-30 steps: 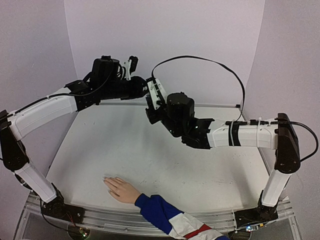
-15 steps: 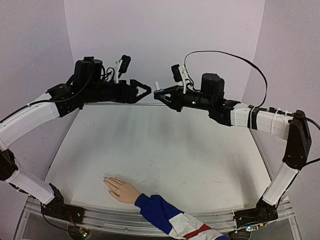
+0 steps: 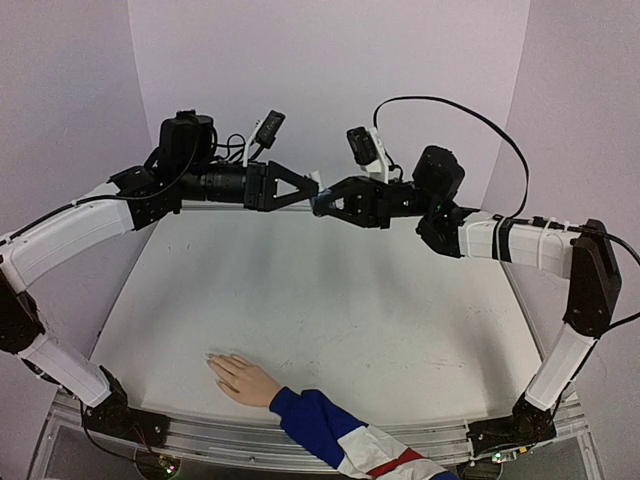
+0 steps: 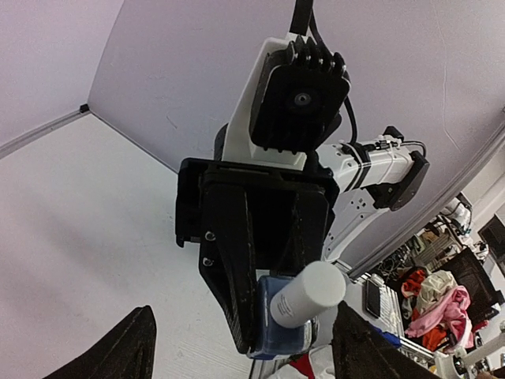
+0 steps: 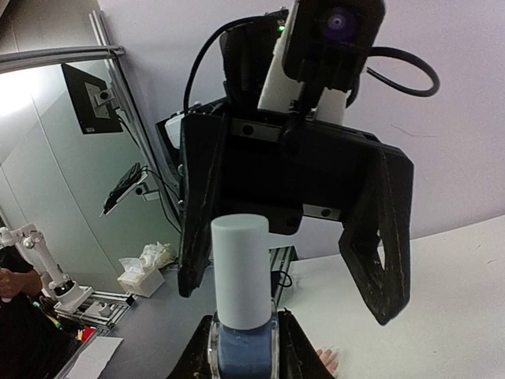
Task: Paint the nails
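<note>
The pale hand (image 3: 243, 378) with a blue, white and red sleeve (image 3: 340, 435) lies palm down at the table's near edge. Its nails (image 3: 212, 358) point left, too small to make out. High over the far side of the table my two grippers meet tip to tip. My right gripper (image 3: 322, 203) (image 5: 245, 355) is shut on a small blue bottle (image 5: 243, 351) (image 4: 280, 320) whose white cap (image 5: 241, 268) (image 4: 308, 294) is on. My left gripper (image 3: 311, 189) (image 4: 245, 343) is open, its fingers (image 5: 379, 229) standing either side of the cap without touching it.
Lilac walls stand behind and on both sides of the white table (image 3: 330, 300). A black cable (image 3: 450, 110) loops above the right arm. Fingertips of the hand (image 5: 327, 361) show far below the bottle in the right wrist view.
Both arms rose and drew apart; the left gripper opened. It has since moved right, so its open fingers now stand around the bottle's cap. The hand has not moved.
</note>
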You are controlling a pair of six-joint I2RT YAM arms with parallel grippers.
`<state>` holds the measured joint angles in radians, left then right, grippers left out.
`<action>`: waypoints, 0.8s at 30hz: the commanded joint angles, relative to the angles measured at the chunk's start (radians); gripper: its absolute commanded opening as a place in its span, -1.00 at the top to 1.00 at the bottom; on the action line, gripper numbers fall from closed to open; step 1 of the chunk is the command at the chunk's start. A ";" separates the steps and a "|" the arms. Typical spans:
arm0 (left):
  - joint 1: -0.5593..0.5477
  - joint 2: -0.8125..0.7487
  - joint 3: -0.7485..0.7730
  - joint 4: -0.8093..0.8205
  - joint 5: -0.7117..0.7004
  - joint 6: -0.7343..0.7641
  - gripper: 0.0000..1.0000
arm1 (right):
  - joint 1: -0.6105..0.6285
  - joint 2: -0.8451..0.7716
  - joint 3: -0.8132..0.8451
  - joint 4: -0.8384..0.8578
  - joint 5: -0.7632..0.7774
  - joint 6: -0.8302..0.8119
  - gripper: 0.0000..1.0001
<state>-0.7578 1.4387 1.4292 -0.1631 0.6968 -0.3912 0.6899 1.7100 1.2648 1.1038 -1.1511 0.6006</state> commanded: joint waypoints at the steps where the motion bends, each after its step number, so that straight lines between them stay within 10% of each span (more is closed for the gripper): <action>1: -0.016 0.032 0.105 0.084 0.098 -0.010 -0.49 | 0.004 -0.008 0.007 0.134 -0.065 0.053 1.00; 20: -0.060 0.094 0.146 0.102 0.076 0.010 0.99 | 0.003 -0.026 -0.022 0.124 -0.006 0.000 1.00; 24: -0.064 0.054 0.090 0.089 -0.101 0.037 1.00 | 0.004 -0.046 -0.011 -0.036 0.168 -0.141 1.00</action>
<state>-0.8028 1.5402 1.5375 -0.1040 0.7372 -0.3542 0.6899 1.7100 1.2339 1.1252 -1.1576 0.6239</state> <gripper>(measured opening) 0.127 0.224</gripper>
